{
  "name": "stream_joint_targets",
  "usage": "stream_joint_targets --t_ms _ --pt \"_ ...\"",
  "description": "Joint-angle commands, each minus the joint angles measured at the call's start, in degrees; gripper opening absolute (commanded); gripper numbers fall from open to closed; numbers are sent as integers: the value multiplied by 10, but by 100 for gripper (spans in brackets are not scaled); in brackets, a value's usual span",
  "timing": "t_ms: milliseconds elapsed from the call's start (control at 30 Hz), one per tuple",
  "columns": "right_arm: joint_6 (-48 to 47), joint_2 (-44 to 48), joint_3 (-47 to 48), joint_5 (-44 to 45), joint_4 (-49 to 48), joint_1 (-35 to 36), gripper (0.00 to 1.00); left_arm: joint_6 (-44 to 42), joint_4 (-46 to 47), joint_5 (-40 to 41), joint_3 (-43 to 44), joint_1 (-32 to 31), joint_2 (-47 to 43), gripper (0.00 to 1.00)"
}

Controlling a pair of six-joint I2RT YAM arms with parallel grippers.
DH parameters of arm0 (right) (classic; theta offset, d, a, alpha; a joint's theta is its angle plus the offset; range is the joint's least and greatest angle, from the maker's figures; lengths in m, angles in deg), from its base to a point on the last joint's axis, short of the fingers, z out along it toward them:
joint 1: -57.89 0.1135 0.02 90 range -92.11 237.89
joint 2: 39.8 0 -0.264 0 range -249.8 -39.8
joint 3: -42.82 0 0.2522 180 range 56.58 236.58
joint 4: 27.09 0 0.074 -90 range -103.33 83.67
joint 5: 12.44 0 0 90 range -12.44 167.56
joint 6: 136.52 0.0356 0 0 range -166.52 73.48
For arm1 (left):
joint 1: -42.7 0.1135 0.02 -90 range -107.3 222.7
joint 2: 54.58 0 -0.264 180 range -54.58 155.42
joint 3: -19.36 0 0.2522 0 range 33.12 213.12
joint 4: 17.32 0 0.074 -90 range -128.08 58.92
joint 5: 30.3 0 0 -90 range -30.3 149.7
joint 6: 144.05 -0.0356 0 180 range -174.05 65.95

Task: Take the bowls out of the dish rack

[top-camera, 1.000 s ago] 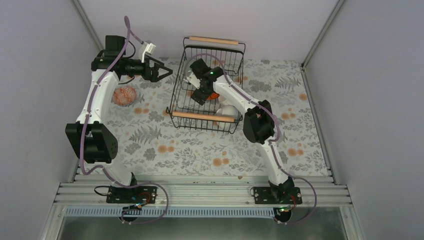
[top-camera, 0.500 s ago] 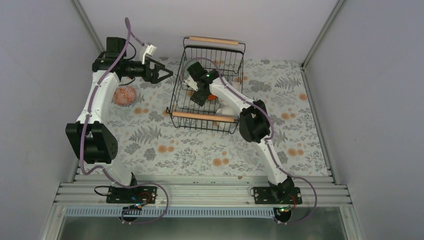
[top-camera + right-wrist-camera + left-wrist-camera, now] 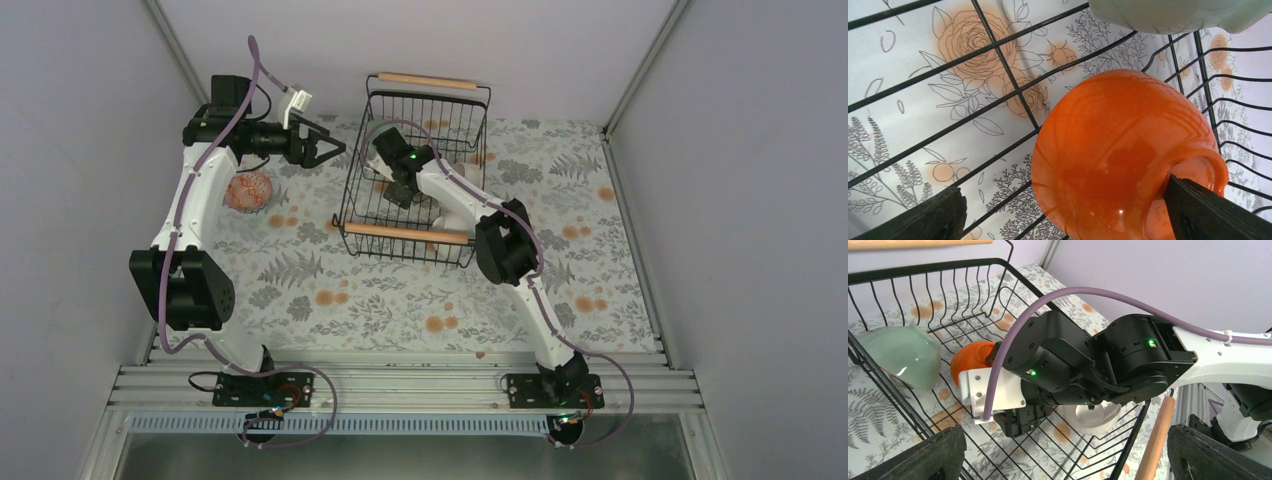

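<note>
Right gripper (image 3: 1068,212) nearer left wall of dish rack (image 3: 405,232), agape over orange bowl (image 3: 1118,150); left gripper (image 3: 330,150) agape.

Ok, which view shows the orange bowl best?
Right wrist: the orange bowl fills the frame up close. Left wrist shows only a part behind the right arm; the top view mostly hides it under that arm.
</note>
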Motion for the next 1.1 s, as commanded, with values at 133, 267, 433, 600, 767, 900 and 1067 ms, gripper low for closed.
stream_joint_targets --t_ms 133,267,433,600,767,900,1067 --pt "-26 -13 -25 62 -34 2 96 2 11 -21 -8 3 -20 100" --pt "-31 -13 -27 75 -45 2 97 3 12 -22 -11 3 -23 100" --pt "-39 -21 -31 104 -62 1 97 4 14 -22 -14 3 -28 100" --pt "-51 -21 -52 147 -103 1 94 7 19 -25 -20 3 -34 100" --pt "-51 -22 -47 156 -111 1 78 7 20 -26 -20 3 -35 100" --pt "-49 -15 -45 157 -110 1 70 8 20 -26 -20 4 -34 100" --pt "-50 -6 -44 159 -112 -1 65 7 20 -29 -18 4 -33 100"
